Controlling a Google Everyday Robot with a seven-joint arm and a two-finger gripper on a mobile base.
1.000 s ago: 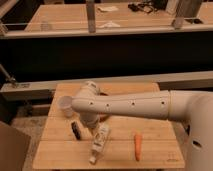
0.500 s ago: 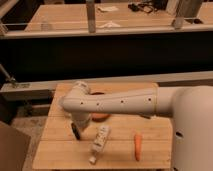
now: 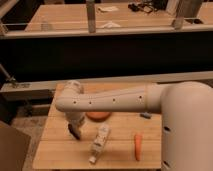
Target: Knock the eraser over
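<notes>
The eraser is a small dark block on the wooden table, left of centre. It looks tilted, and its upper part is hidden by my gripper. My gripper points down at the end of the white arm, right above the eraser and touching it or nearly so. The arm reaches in from the right across the table's back half.
A long white bottle-like object lies just right of the eraser. An orange carrot lies further right. An orange flat object sits partly under the arm, with a small grey-blue pad beside it. The table's left edge is close.
The arm has swung left and now covers the white cup seen earlier. The gripper has come across to the eraser, which now looks tilted.
</notes>
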